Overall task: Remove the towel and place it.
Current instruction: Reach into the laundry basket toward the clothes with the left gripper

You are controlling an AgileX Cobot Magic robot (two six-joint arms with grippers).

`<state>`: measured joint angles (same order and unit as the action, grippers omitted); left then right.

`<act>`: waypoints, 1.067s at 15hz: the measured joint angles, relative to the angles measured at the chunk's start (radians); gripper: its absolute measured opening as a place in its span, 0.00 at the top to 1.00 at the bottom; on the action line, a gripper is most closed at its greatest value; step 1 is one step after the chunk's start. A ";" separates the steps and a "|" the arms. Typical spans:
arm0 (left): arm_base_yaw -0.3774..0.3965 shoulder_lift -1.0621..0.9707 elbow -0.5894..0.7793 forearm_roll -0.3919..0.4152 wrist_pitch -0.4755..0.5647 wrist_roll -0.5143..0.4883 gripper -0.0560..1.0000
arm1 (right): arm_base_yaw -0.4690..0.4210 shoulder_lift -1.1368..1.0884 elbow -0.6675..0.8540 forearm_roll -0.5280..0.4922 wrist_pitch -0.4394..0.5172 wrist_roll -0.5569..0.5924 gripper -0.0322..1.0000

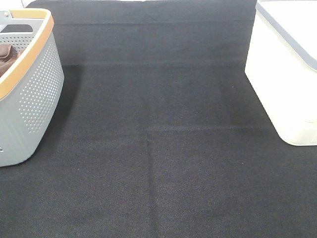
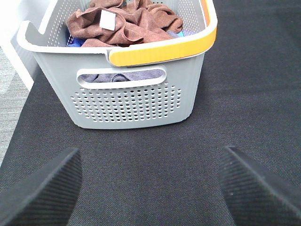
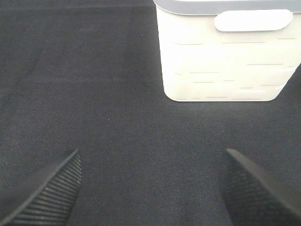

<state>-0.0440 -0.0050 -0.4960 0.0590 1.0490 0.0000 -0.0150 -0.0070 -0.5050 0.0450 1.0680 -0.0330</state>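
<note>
The left jaws and right jaws both stand wide apart with nothing in them, above the black bench [image 2: 211, 141]. Past the left jaws sits the grey basket [image 2: 131, 103]. The towel [image 2: 127, 23] lies crumpled on top of its load, white tag [image 2: 108, 20] up, over blue cloth [image 2: 75, 43]. It looks light, limp and grippy, so a pinch on a raised fold near its middle should lift it free. Past the right jaws stands a white bin [image 3: 216, 61], its contents hidden.

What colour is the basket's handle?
Orange-yellow; the handle shows best in the left wrist view.
</note>
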 joint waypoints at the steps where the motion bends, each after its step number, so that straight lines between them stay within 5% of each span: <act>1: 0.000 0.000 0.000 0.000 0.000 0.000 0.24 | 0.000 0.000 0.000 0.000 0.000 0.000 0.24; 8: 0.000 0.080 -0.014 0.115 -0.040 -0.036 0.34 | 0.000 0.000 0.000 0.000 0.000 0.000 0.24; 16: 0.000 0.659 -0.269 0.279 -0.285 -0.387 0.34 | 0.000 0.000 0.000 0.000 0.000 0.000 0.24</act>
<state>-0.0440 0.6540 -0.7650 0.3380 0.7640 -0.3870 -0.0150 -0.0070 -0.5050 0.0450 1.0680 -0.0330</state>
